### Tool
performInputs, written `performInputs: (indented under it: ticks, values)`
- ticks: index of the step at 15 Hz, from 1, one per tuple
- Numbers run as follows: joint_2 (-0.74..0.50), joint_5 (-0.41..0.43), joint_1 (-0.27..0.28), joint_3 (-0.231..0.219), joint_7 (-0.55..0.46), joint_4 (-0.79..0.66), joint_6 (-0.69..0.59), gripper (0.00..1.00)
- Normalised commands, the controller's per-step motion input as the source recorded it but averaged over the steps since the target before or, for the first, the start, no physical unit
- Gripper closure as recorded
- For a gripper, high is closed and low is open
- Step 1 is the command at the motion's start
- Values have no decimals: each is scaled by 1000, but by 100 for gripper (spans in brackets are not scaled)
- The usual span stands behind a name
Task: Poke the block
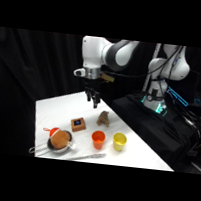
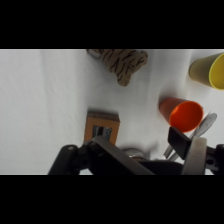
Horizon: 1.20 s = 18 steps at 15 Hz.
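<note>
The block [image 1: 78, 124] is a small brown wooden cube with a dark blue square on top, standing on the white table [image 1: 52, 108]. My gripper [image 1: 93, 101] hangs above the table, behind the block and slightly to its right, clear of it. In the wrist view the block [image 2: 102, 127] lies just beyond the gripper's black linkage [image 2: 145, 157], which rises from the bottom edge.
A brown lumpy figure [image 1: 104, 119] [image 2: 120, 62] sits right of the block. An orange cup [image 1: 98, 139] [image 2: 182, 114] and a yellow cup [image 1: 119, 140] [image 2: 210, 70] stand near the front. At front left is a metal bowl [image 1: 59, 141] with a brown item. Metal tongs [image 1: 85, 156] lie along the front edge.
</note>
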Motion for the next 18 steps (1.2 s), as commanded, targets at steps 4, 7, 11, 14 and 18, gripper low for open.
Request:
performInputs:
  ticks: [4,7,11,14,18]
  values:
    - [171,-62,-39,-11,162,313,-115,0]
    - [322,-76,-45,-14,93,562,-217,0]
    - [291,-85,-43,-5,38,435,-116,32]
    - [229,-117,-39,-17,61,324,-78,59]
    - [215,-133,-15,-10,73,221,15,93]
